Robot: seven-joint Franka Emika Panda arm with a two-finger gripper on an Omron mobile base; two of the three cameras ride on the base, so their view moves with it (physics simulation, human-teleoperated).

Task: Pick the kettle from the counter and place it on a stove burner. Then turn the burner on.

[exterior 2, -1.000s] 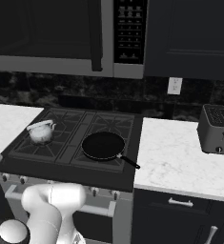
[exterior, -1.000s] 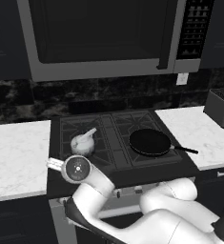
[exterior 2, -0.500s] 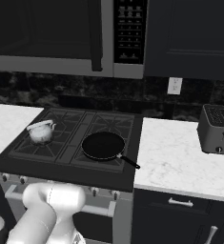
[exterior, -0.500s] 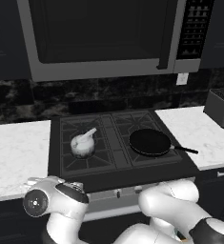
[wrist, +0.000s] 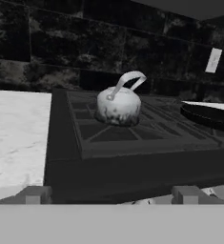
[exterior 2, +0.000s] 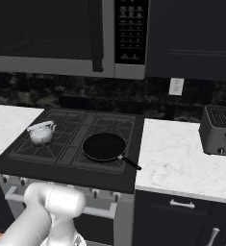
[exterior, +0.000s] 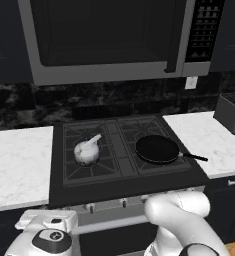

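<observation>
The kettle (exterior: pixel 87 151) already sits on the stove burner (exterior: pixel 91 158), on the left grate of the cooktop, so the carrying half of the job looks finished and what remains is lighting the flame. That would explain why the robot's hand is down low in front of the stove rather than over the pots: the pincer (wrist: pixel 111 199) looks along the cooktop from just above its front lip, with the kettle straight ahead of it and a little higher, well apart from the fingertips (wrist: pixel 33 194). The two tips stand wide of each other with nothing between them, so the pincer is open and empty.

From there the counter (wrist: pixel 15 128) lies ahead to the hand's left, and the frying pan (wrist: pixel 208 116) ahead to its right, on the neighbouring grate. The pan's handle (exterior: pixel 193 157) points away from the kettle, so neither crowds the other.

A row of knobs (exterior: pixel 107 204) runs along the stove's front panel, lower than the hand; the low posture seems chosen to reach one of them. Which knob governs the kettle's burner cannot be told, though one towards the left is the likely candidate. No flame is visible under the kettle.
</observation>
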